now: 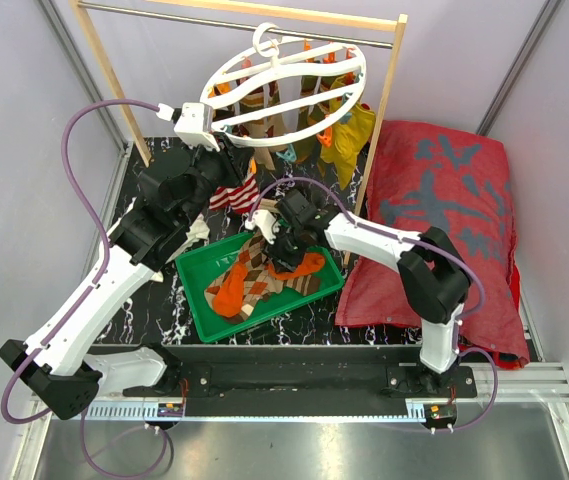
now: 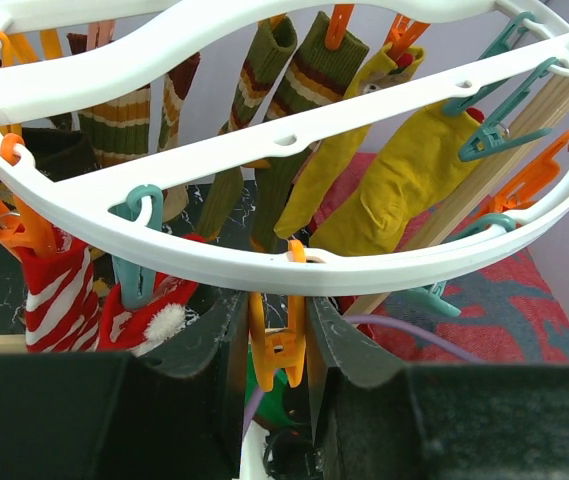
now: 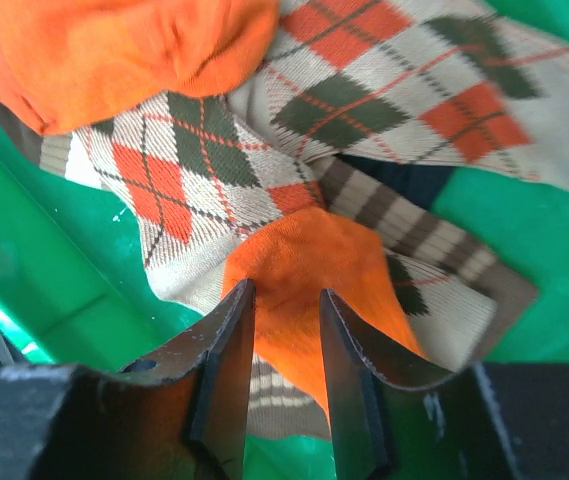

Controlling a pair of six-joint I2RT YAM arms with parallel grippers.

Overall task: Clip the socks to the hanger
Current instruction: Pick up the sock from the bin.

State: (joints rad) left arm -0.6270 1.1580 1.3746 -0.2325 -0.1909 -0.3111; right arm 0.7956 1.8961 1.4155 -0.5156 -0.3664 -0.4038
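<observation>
The white round hanger (image 1: 261, 42) hangs from the rack rod; its bars fill the left wrist view (image 2: 284, 140). Striped green, olive-yellow (image 2: 404, 180) and red-and-white striped socks (image 2: 54, 300) are clipped to it. My left gripper (image 1: 226, 150) is at the ring's near rim, its jaws (image 2: 276, 310) pressed on both sides of an orange clip (image 2: 282, 345). My right gripper (image 1: 282, 262) is down in the green tray (image 1: 199, 275), closing (image 3: 286, 300) on the end of a plain orange sock (image 3: 304, 270). That sock lies on argyle socks (image 3: 174, 180).
A second orange sock (image 3: 134, 50) lies in the tray. The wooden rack frame (image 1: 379, 130) stands around the hanger. A big red cushion (image 1: 444, 200) lies to the right. Purple cables loop from both arms.
</observation>
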